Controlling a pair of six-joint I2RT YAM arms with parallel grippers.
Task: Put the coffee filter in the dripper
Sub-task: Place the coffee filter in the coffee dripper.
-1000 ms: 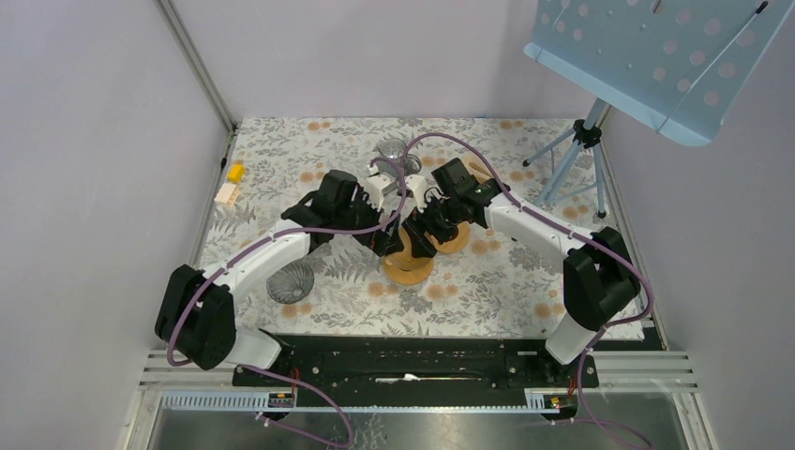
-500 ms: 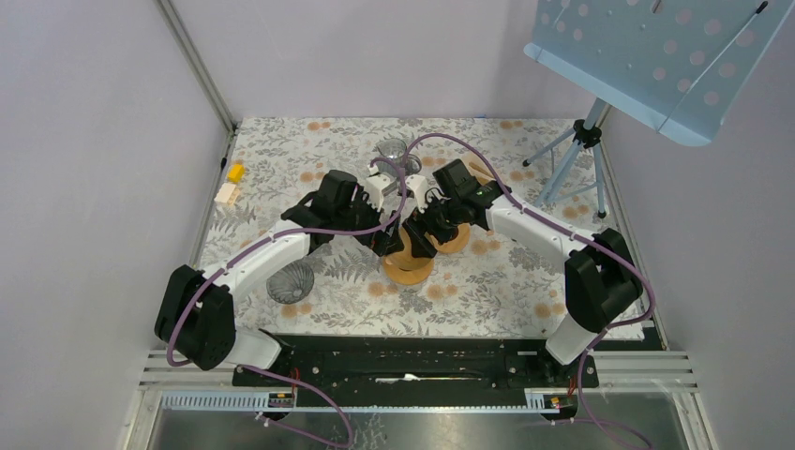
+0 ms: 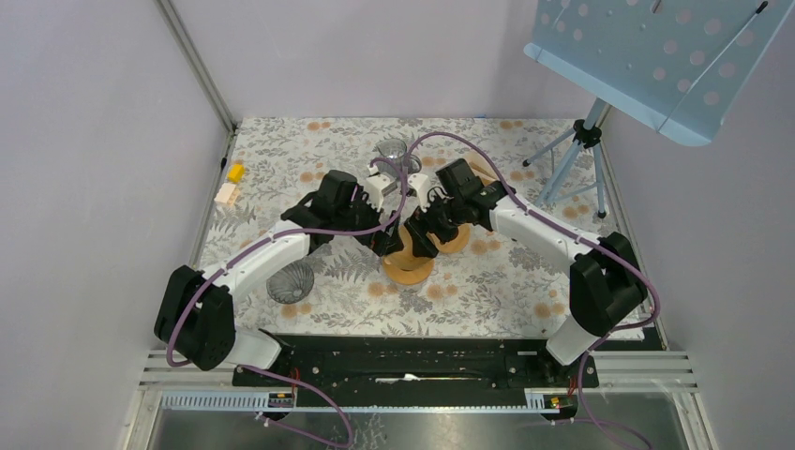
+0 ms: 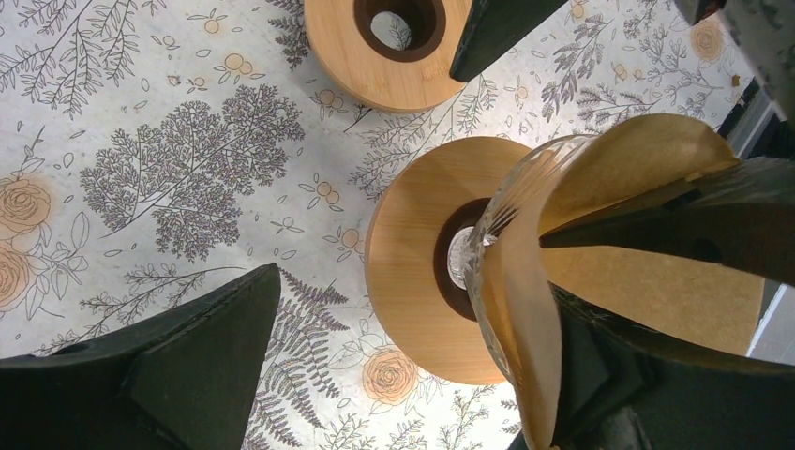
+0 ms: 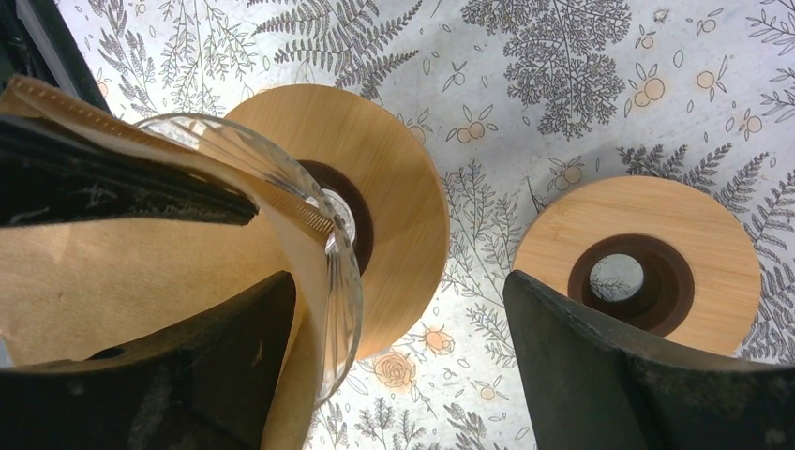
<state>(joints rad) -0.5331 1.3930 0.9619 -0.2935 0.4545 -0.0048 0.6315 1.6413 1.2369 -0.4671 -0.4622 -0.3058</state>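
A clear glass dripper [image 4: 511, 197] [image 5: 281, 159] sits on a round wooden stand [image 3: 410, 270] [image 4: 412, 234] [image 5: 403, 187] at the table's middle. The brown paper coffee filter [image 4: 647, 281] [image 5: 141, 272] lies inside the dripper as an opened cone. My left gripper [image 3: 389, 239] [image 4: 412, 291] is open, one finger inside the filter and the other outside over the cloth. My right gripper [image 3: 424, 232] [image 5: 398, 281] is open too, one finger inside the filter and the other out beside the stand. Neither gripper is clamped on anything.
A second wooden ring [image 3: 457, 241] [image 4: 366, 56] [image 5: 656, 225] lies just right of the stand. Another glass dripper [image 3: 291, 281] sits front left, a glass piece [image 3: 394, 150] at the back. Small yellow [image 3: 234, 172] and cream [image 3: 225, 193] blocks lie far left; a tripod [image 3: 581, 150] stands back right.
The right arm's wrist has shifted slightly and its jaws have spread a little wider. The left arm, filter and dripper have stayed put.
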